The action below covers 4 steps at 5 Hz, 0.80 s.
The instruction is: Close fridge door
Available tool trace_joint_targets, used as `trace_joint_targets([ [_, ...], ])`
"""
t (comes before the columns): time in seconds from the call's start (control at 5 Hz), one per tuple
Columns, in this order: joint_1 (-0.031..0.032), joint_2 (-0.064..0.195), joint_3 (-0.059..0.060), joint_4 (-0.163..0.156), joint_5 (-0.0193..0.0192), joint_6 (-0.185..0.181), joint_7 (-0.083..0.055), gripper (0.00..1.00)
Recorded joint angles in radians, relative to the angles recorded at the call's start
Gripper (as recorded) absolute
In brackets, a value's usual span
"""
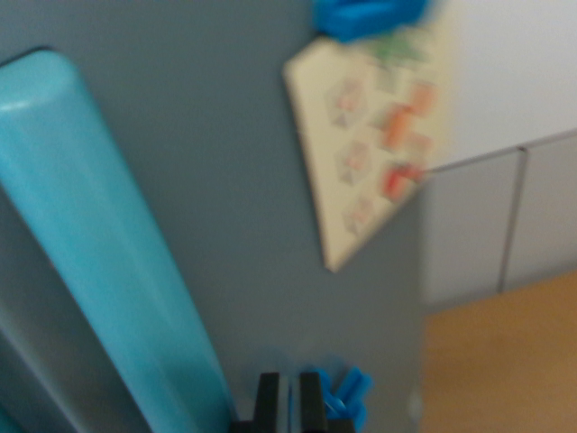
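The flat grey-blue fridge door (234, 180) fills most of my wrist view, right in front of me and very close, its surface blurred. Its right edge runs down the wrist view's right side, where the door ends against the background. A long, rounded turquoise handle (99, 244) slants across the door from the upper left down toward the bottom centre, ending just beside my claw (288, 401).

My claw sits at the bottom edge, its two black fingers (267, 397) pressed nearly together with only a thin gap between them, pinching nothing that I can see. Whether the tips touch the door I cannot tell. Just to their right lies a small bright blue plastic piece (347, 392), too blurred to identify.

Higher on the door hangs a cream-coloured card with small red and orange pictures (370, 144), tilted, held at its top by a bright blue clip (365, 16).

Beyond the door's edge I see pale grey cabinet fronts (505, 216) below a white wall (514, 68), and under them a warm wooden floor (505, 356).
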Motion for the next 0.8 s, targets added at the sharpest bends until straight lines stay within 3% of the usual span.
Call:
trace_joint_targets([
  [0.2,0.0,0.0,0.0,0.0,0.0,0.0,0.0,1.0],
  [0.4,0.0,0.058,0.041,0.056,0.0,0.0,0.0,1.0],
  [0.6,0.0,0.058,0.041,0.056,0.0,0.0,0.0,1.0],
  [0.8,0.0,0.123,0.074,0.12,0.0,0.0,0.0,1.0],
])
